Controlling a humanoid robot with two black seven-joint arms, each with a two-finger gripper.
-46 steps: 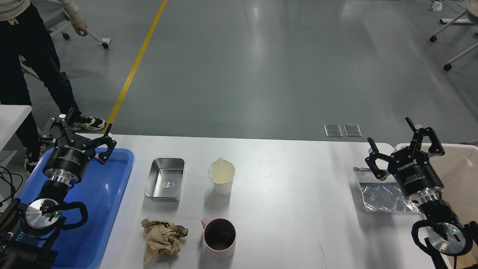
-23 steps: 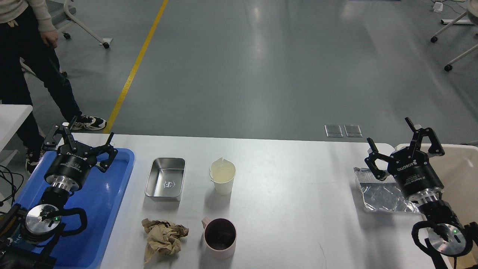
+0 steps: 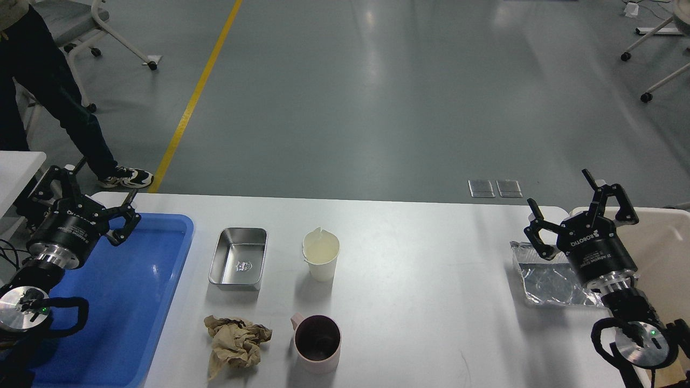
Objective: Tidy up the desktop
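Note:
The white desktop (image 3: 420, 280) holds a steel rectangular tin (image 3: 238, 258), a pale paper cup (image 3: 321, 253), a pink mug (image 3: 317, 343), a crumpled brown paper (image 3: 235, 338) and a sheet of silver foil (image 3: 550, 280). My left gripper (image 3: 86, 195) is open and empty above the far left corner of the blue tray (image 3: 135, 302). My right gripper (image 3: 579, 207) is open and empty, hovering over the foil's far edge next to the beige bin (image 3: 666, 242).
A person (image 3: 48, 91) stands on the floor beyond the table's left end, close to my left arm. Wheeled chair legs (image 3: 116, 43) are behind them. A second white table corner (image 3: 19, 167) shows at the far left.
My left arm has swung left, carrying its open gripper from over the tray's far edge to the tray's left corner. The person has leaned left. The right arm barely moved.

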